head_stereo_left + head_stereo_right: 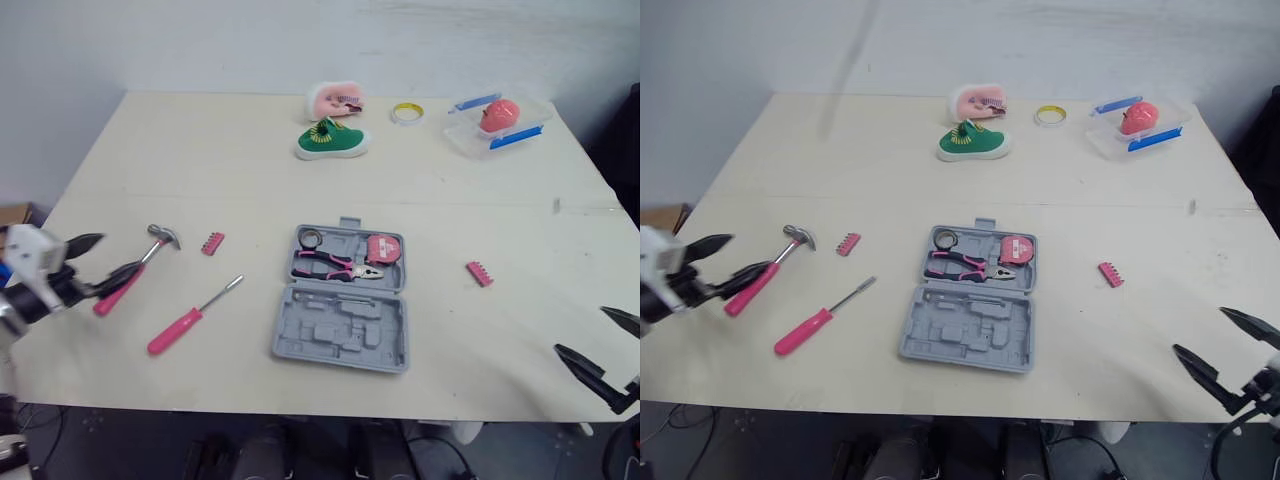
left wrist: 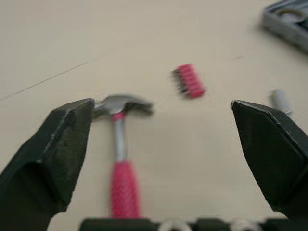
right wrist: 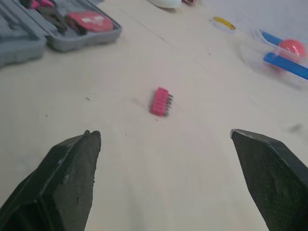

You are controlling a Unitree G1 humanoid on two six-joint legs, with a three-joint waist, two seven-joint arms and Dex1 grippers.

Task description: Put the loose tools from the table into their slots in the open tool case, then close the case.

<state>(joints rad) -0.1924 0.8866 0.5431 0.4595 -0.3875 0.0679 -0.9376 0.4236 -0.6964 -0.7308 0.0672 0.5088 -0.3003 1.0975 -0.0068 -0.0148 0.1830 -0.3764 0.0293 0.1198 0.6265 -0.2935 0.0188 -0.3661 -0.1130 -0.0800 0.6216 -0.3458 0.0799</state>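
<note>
- Left wrist view: left end effector (image 2: 162,105) is spread wide and holds nothing. The hammer (image 2: 119,159) lies flat between its fingers, pink grip toward the camera and steel head near one fingertip. The handle sits off-centre in the gap.
- Step in hand, my read: pick up the hammer. Shift sideways until the handle is centred, then drop and close across the pink grip. Bias the grasp toward the head end so it doesn't droop on the lift.
- Keep the fingers square to the handle. A skewed close would likely spin it on the smooth top.
- The pink bit strip (image 2: 188,81) lies just beyond the head, not touching it. Don't sweep it.
- Left eye view: the hammer is at left-centre of the frame, with the screwdriver (image 1: 190,318) just below and right of it.
- The tool case (image 1: 345,300) is open at centre. Pliers (image 1: 335,263) and tape measure (image 1: 383,248) are seated in its upper half, and the lower half's slots look empty.
- A second bit strip (image 1: 479,273) lies right of the case.
- The right end effector (image 1: 580,329) is at lower right, open and empty, well apart from the tools.
- Worktop (image 1: 200,150): pale cream and matte, with a faint seam across mid-frame. Clutter at the top of the frame is a green shoe (image 1: 332,140), a tape roll (image 1: 406,113) and a clear box (image 1: 497,122), none of it part of the job.
- Room: plain white wall behind, dark floor below the front edge.
</note>
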